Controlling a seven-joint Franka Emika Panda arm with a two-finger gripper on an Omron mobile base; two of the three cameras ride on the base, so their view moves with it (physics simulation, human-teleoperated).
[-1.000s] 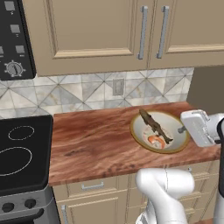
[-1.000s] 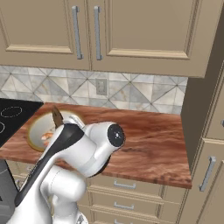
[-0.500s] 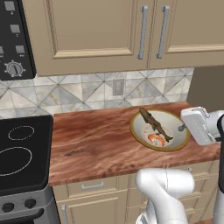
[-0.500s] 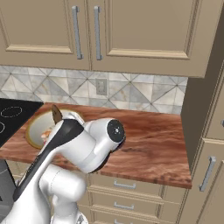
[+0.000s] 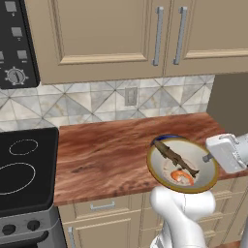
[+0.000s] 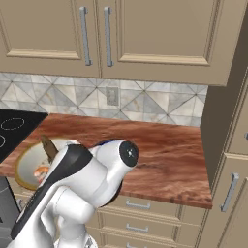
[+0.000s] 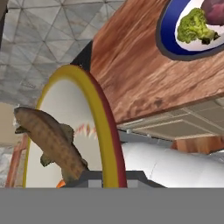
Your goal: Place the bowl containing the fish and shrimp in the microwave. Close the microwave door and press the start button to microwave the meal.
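Jaws grip the rim of the shallow cream bowl (image 5: 183, 164) holding a dark brown fish (image 5: 173, 157) and orange shrimp (image 5: 181, 177), near a blue bowl (image 7: 192, 30) on the wooden worktop (image 5: 106, 155).

We see a reddish-brown wooden countertop (image 5: 106, 150) running along the tiled backsplash, above beige drawers, with a black stovetop (image 5: 24, 169) adjoining its left end. In the hand view a blue bowl (image 7: 168, 37) holding green and purple food rests directly on the wood. We see much of the countertop's surface bare in both base views.
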